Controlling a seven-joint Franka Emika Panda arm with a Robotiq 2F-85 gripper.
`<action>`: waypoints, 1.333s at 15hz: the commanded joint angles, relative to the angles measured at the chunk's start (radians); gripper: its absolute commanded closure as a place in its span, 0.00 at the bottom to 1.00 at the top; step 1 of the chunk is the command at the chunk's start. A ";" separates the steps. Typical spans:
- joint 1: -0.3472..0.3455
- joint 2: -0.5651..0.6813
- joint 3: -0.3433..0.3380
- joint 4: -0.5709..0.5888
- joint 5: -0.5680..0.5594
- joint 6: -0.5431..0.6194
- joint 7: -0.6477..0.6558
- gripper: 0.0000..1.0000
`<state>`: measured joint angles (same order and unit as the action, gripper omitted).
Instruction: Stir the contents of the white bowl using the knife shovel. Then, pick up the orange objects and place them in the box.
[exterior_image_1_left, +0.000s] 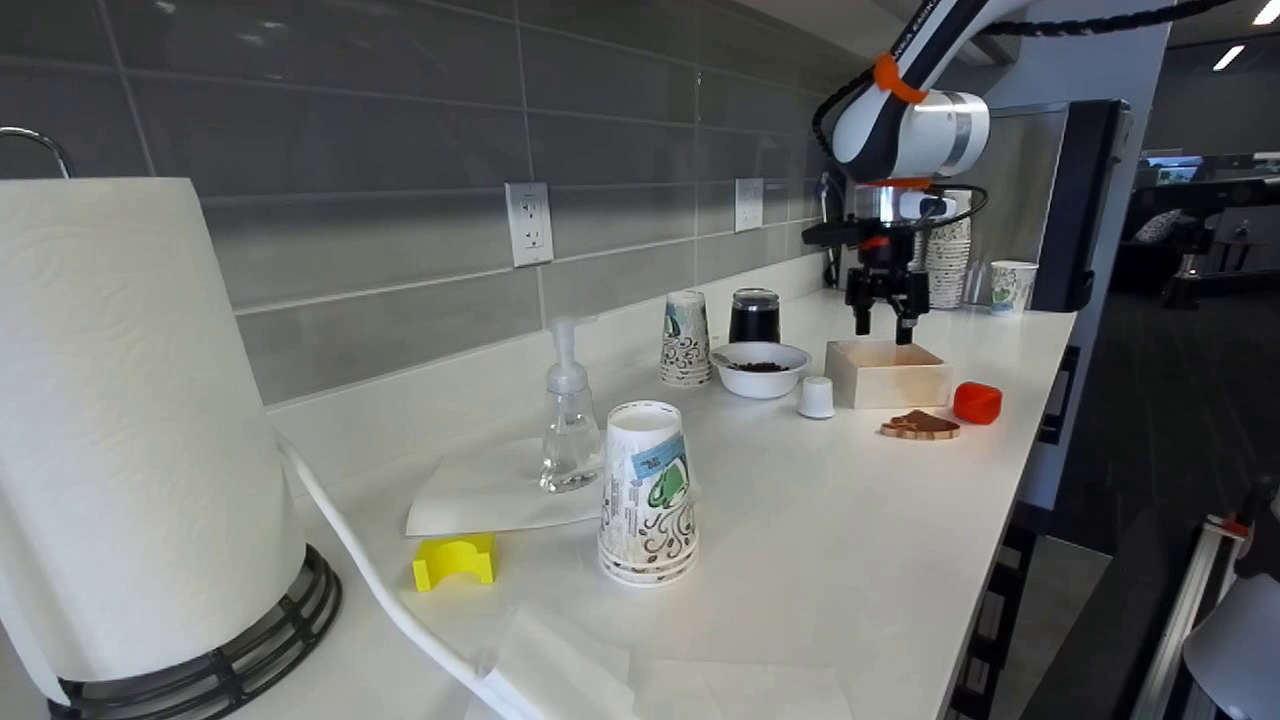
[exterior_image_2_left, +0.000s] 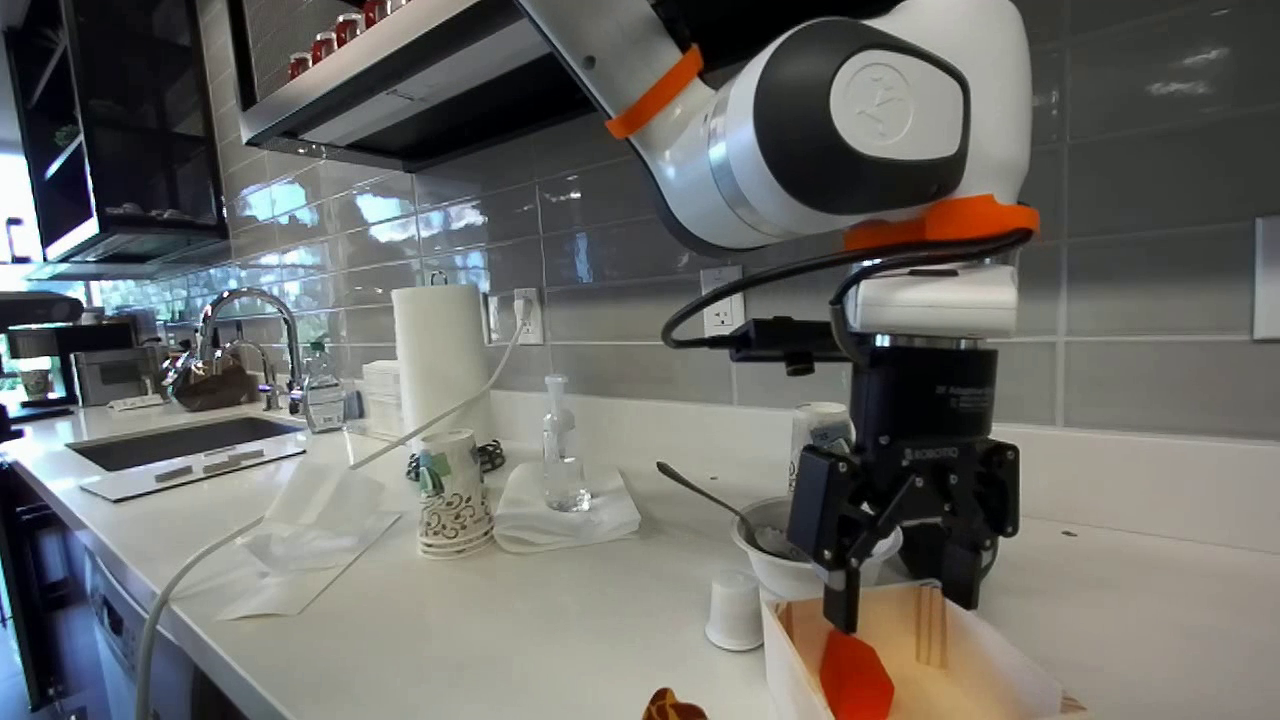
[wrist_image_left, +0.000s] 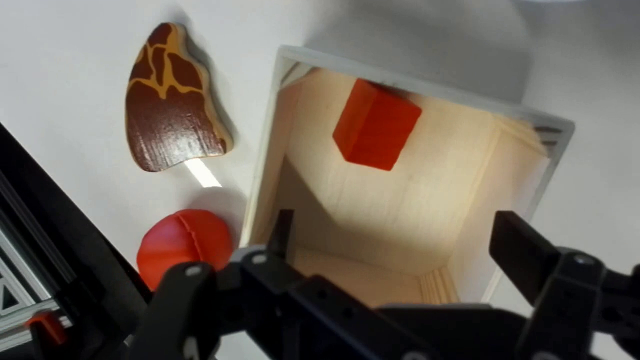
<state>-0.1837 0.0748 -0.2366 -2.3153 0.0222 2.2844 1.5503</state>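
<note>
The tan wooden box (exterior_image_1_left: 900, 388) stands on the counter and also shows in an exterior view (exterior_image_2_left: 788, 665) and the wrist view (wrist_image_left: 415, 210). An orange-red block (wrist_image_left: 377, 125) lies inside it near one wall; it also shows in an exterior view (exterior_image_2_left: 856, 678). A rounded orange-red object (exterior_image_1_left: 977, 402) lies on the counter outside the box, also in the wrist view (wrist_image_left: 185, 240). My gripper (exterior_image_2_left: 902, 600) is open and empty over the box, fingers pointing down. The white bowl (exterior_image_1_left: 758, 382) holds dark bits, with a metal spoon-like utensil (exterior_image_2_left: 700, 490) leaning in it.
A steak-shaped piece (wrist_image_left: 165, 100) lies beside the box. A small white cup (exterior_image_1_left: 816, 398) stands between bowl and box. A paper cup stack (exterior_image_1_left: 686, 340) and a dark jar (exterior_image_1_left: 754, 316) stand behind the bowl. The counter edge runs near the rounded object.
</note>
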 joint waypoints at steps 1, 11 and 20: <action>-0.017 -0.156 -0.016 -0.146 -0.028 0.027 0.078 0.00; -0.164 -0.425 0.059 -0.367 -0.184 -0.016 0.402 0.00; -0.214 -0.435 0.097 -0.430 -0.171 -0.032 0.558 0.00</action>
<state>-0.3729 -0.3489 -0.1571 -2.7467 -0.1433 2.2499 2.0262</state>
